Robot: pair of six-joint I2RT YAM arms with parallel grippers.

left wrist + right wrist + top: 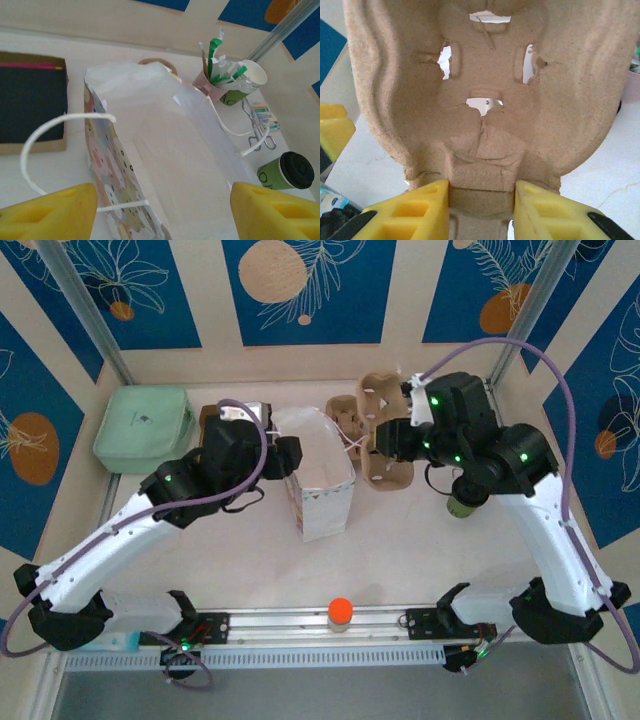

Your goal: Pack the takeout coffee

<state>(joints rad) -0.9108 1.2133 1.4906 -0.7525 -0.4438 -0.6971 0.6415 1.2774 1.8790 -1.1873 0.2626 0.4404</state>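
Right now, nearest me, my left gripper has its yellow fingers spread wide and grips nothing. It is poised above the open mouth of the paper bag, whose white inside drops away between the pads.

My right gripper is busy: its fingers are clamped on the bridge in the middle of the brown pulp carrier, which it holds up on edge just beside the bag.

Past the bag's right wall stands the takeout coffee, upright on the table with its black lid on top, so its long axis is vertical. From my left fingers it lies off to the right and somewhat ahead, with the bag wall between us.

From above, the coffee sits tucked under my right forearm, far nearer that arm than the left. It is half covered there, so I cannot be sure how much room there is around it. I judge the free left hand would have to cross over the bag to reach it.

Farther back stands a lidless cup stuffed with green and white straws.
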